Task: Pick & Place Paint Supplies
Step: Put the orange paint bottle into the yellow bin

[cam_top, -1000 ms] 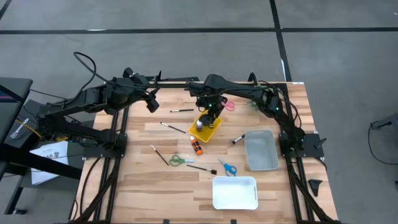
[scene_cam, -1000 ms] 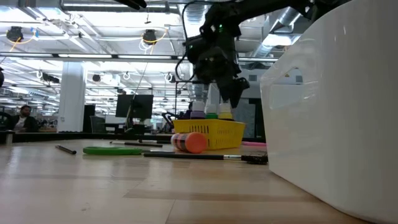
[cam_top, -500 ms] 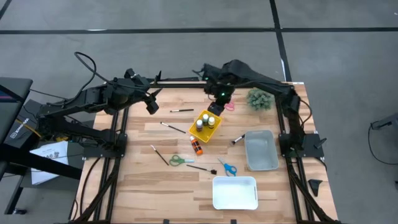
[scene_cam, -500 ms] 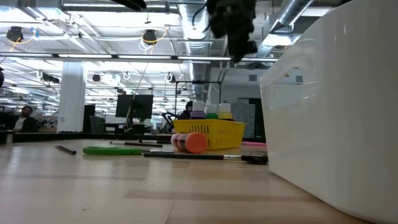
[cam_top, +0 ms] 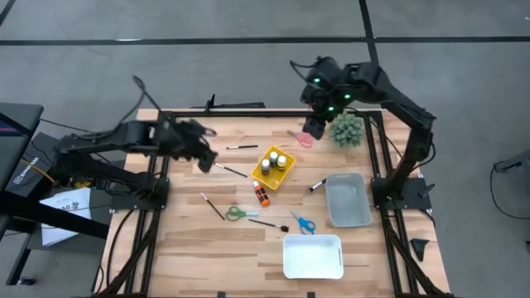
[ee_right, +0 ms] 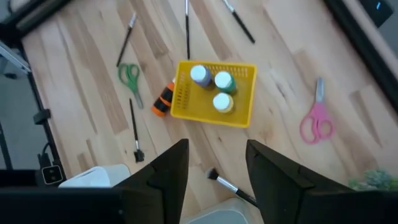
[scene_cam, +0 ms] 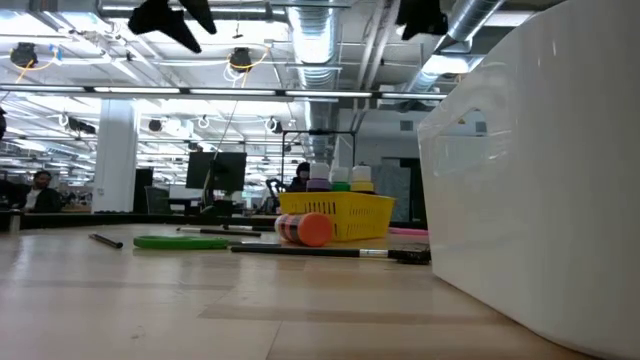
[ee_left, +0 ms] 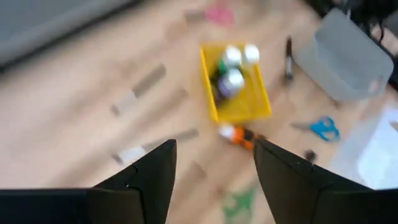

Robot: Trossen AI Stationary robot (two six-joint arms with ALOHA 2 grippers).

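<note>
White bin [cam_top: 313,257] at the table's near edge, empty. Just past it blue scissors [cam_top: 302,222], a brush [cam_top: 268,223] w/ dark head, green scissors [cam_top: 241,213] and another brush [cam_top: 213,206] lying slantwise. Grey bin [cam_top: 347,199] to the right, a brush [cam_top: 316,186] touching its left rim.

Mid-table: orange bottle [cam_top: 262,195] on its side, just beside the near corner of the yellow basket [cam_top: 274,166]. In the basket 3 bottles upright w/ white caps: purple [ee_right: 200,76], green [ee_right: 224,81], yellow [ee_right: 222,102]. Two more brushes farther back, one [cam_top: 231,170] left of the basket, one [cam_top: 242,146] beyond it.

Left gripper [cam_top: 205,156] above the table's left-middle, near that brush, fingers [ee_left: 152,177] spread, nothing between them.

Pink scissors [cam_top: 300,138] and plant [cam_top: 346,129] toward the far right corner. Right gripper [cam_top: 315,126] raised high over the pink scissors, fingers [ee_right: 168,171] apart, holding nothing
</note>
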